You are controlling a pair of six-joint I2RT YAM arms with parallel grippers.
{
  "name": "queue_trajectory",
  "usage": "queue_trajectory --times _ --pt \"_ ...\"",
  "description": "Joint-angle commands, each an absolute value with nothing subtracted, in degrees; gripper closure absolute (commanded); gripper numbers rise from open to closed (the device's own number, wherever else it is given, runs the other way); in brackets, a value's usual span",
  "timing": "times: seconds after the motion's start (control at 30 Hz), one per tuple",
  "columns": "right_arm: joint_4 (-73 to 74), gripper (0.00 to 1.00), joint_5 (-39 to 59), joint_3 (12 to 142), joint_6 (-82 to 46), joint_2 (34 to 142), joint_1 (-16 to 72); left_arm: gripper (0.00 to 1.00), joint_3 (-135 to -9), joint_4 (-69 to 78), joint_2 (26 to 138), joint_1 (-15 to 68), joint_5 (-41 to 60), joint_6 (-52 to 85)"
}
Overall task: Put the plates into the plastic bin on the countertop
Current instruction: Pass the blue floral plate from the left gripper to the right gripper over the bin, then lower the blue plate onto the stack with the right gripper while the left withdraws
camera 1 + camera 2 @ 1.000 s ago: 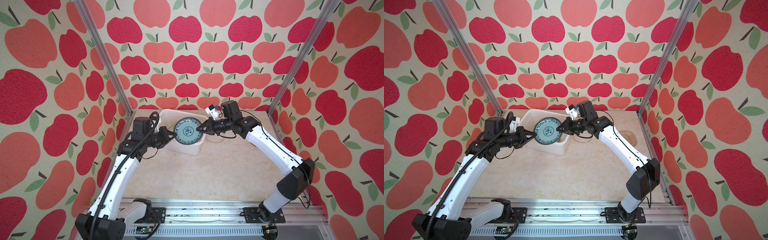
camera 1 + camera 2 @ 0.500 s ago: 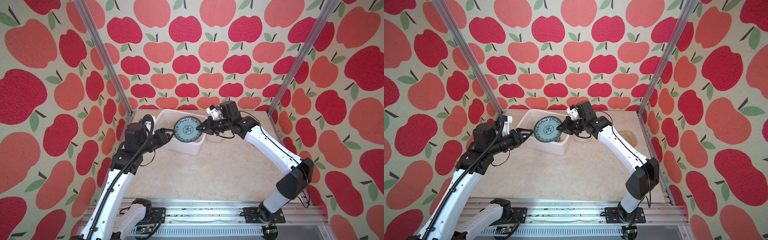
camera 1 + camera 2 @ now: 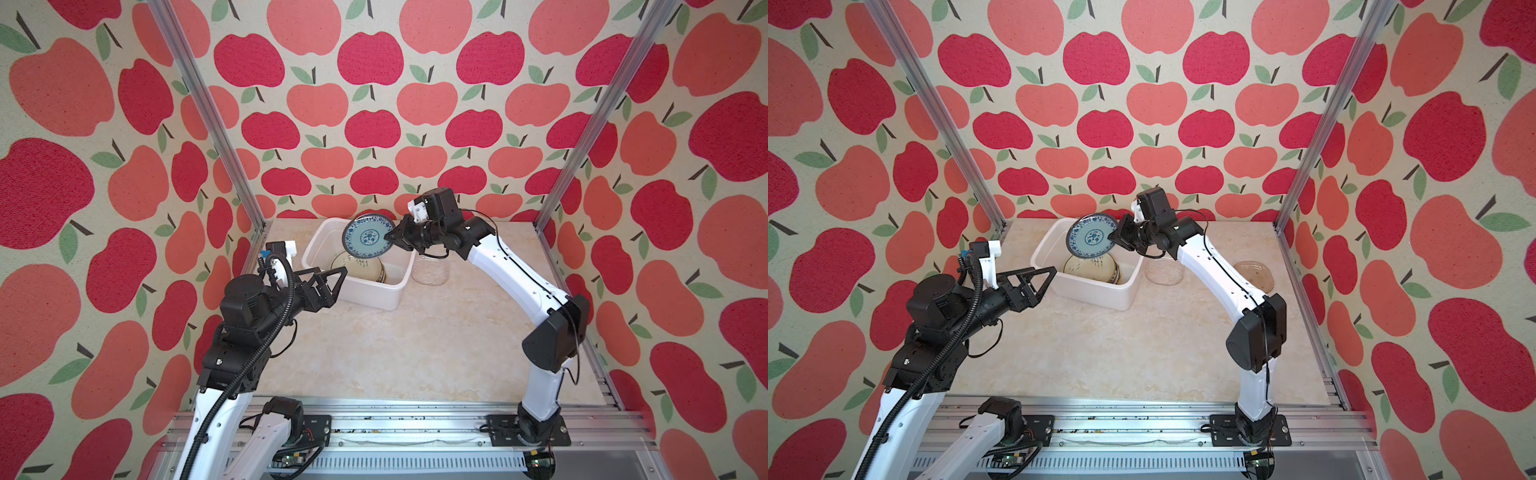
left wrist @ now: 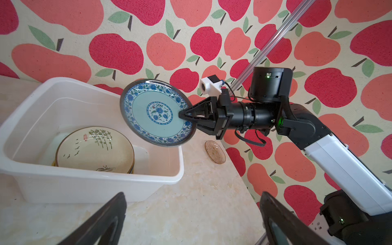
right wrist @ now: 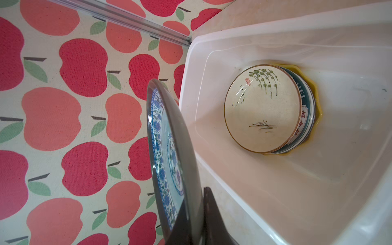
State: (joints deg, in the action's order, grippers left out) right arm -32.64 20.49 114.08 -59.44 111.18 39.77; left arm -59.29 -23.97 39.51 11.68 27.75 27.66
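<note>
Above the plastic bin [image 3: 365, 293] our right gripper [image 3: 392, 237] pinches the blue-patterned plate [image 3: 368, 239] by its rim; our left gripper [image 3: 334, 286] gapes empty. We count a stack [image 3: 357, 268] inside already, clear dish [image 3: 430, 272] and brown dish [image 3: 1254, 274] left on the countertop [image 3: 415, 340]

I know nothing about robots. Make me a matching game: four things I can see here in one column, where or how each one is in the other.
1. blue plate
2. cream plate
3. brown dish
4. left hand

a. open, empty
b. lying on the counter
c. inside the bin
d. gripped by the right hand

Pairs: 1-d, 2-c, 3-b, 4-a
</note>
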Motion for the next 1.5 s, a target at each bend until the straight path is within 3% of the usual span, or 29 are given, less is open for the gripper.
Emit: queue_trajectory --times 0.0,0.33,0.63,1.13,1.47 --pt "-33.1 1.00 16.9 120.2 -62.1 116.0 40.6 0.01 -59.4 -26.5 38.5 11.4 24.7 22.4" --pt "-39.7 1.00 11.6 134.9 -63.1 130.4 43.8 0.01 -60.2 -27.0 40.5 11.2 23.2 21.3" --pt "-40.1 1.00 5.8 132.6 -64.8 133.3 45.9 0.01 -61.4 -27.6 41.5 11.0 22.7 20.6" --pt "-39.1 1.00 6.9 134.1 -66.9 139.3 45.9 0.01 -61.4 -28.6 41.5 9.7 23.5 20.1" --pt "-37.9 0.91 8.4 134.2 -66.9 141.4 45.8 0.01 -61.4 -29.6 41.0 8.2 24.4 19.8"
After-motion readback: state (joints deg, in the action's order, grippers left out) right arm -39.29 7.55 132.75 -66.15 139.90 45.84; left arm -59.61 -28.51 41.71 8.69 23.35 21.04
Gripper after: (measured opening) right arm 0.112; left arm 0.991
